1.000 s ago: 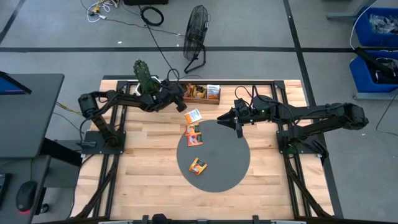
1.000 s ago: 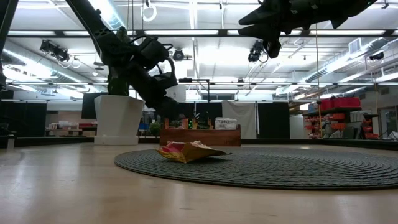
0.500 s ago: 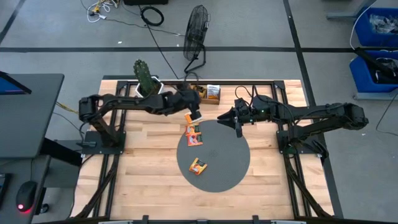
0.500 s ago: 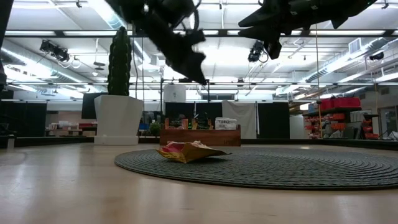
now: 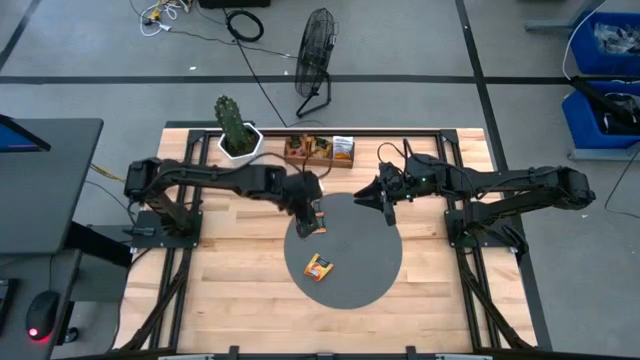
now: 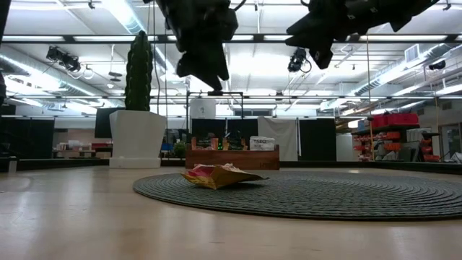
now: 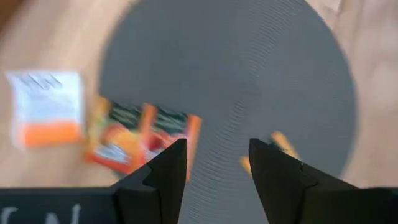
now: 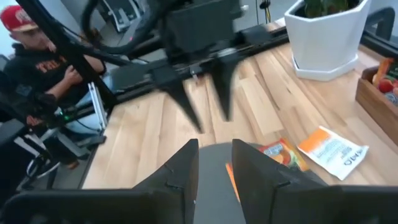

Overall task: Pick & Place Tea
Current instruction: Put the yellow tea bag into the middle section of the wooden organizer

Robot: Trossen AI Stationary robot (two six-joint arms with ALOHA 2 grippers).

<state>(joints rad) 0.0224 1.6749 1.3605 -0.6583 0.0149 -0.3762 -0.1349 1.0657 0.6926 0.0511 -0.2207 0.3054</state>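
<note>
Tea sachets lie flat in several spots. One orange sachet (image 5: 320, 266) is on the grey disc (image 5: 350, 285). Two orange ones (image 7: 143, 137) and a white-and-orange one (image 7: 46, 118) lie at the disc's far left rim. More sachets stand in the wooden tray (image 5: 318, 148) at the far edge. My left gripper (image 5: 308, 203) hangs open above the rim sachets, high over the table in the low view (image 6: 203, 72), and holds nothing. My right gripper (image 5: 387, 208) hovers open over the disc's far right edge (image 8: 215, 152).
A cactus in a white pot (image 5: 238, 135) stands at the far left of the table, beside the tray. A black frame (image 5: 440, 135) runs around the tabletop. A person (image 8: 37, 62) sits beyond the table's left side. Bare wood shows on the near half (image 5: 240, 290).
My left gripper has swung from beside the wooden tray toward the table's right and near side and has risen. It now hangs over the sachets at the disc's far left rim. The sachets have stayed where they were.
</note>
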